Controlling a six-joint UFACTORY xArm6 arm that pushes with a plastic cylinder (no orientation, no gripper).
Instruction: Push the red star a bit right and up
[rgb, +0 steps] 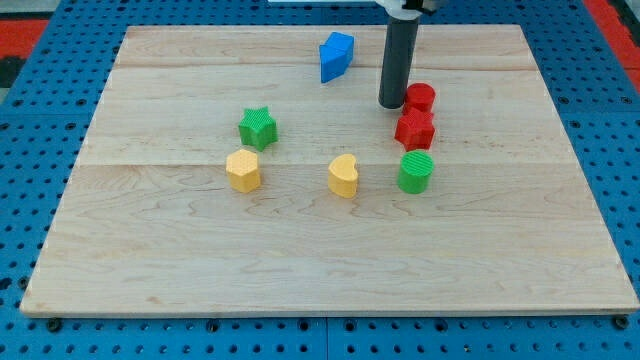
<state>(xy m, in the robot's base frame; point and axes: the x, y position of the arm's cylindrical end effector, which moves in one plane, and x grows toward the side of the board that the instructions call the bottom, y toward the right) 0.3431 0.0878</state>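
The red star (414, 130) lies on the wooden board at the view's right of centre. A red round block (420, 98) touches it from the view's top. A green round block (416, 171) sits just below the star. My tip (391, 104) rests on the board right beside the red round block, on its left, and a little up and left of the red star. The rod rises straight up out of the view's top.
A blue block (336, 56) lies near the view's top, left of the rod. A green star (258, 127), a yellow hexagonal block (243, 170) and a yellow heart (343, 175) lie left of the red star. The board (150, 270) ends in a blue pegboard surround.
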